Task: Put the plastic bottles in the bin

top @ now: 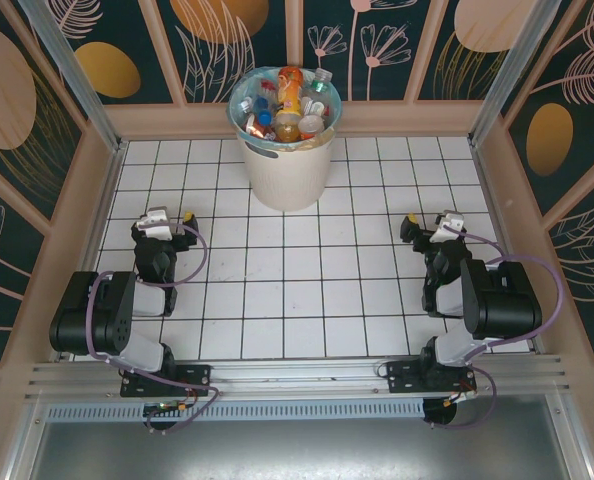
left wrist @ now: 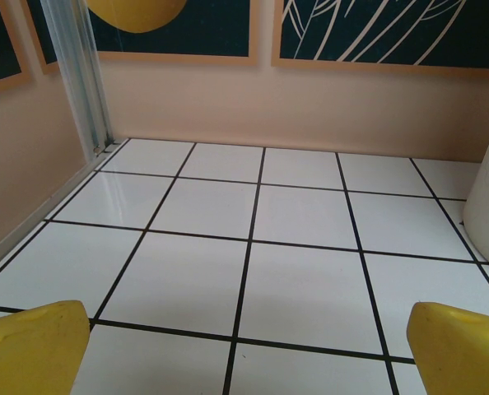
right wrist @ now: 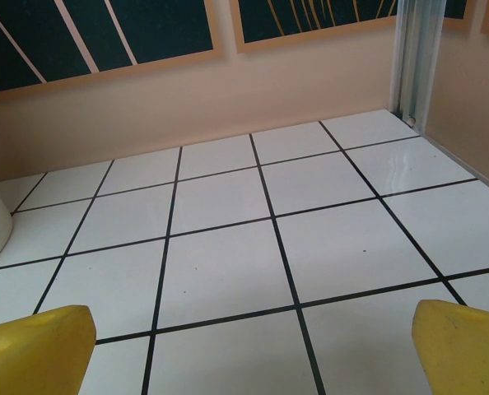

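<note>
Black arms [top: 97, 318]; purple cables [top: 200, 262]; left tool [left wrist: 246, 350], right tool [right wrist: 249, 346] yellow-fingered.

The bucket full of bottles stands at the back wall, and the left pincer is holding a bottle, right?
Not quite: the left pincer holds nothing. The left wrist view shows its fingers wide apart over bare tiles. The bin of plastic bottles does stand at the back wall.

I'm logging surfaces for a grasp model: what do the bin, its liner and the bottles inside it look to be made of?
The bin is probably moulded plastic: off-white, smooth, a soft sheen, and a handle slot cut into the wall. The liner looks like thin light teal plastic film, crinkled over the rim. The bottles seem to be mostly clear, glossy plastic with printed labels; at least one looks orange.
</note>
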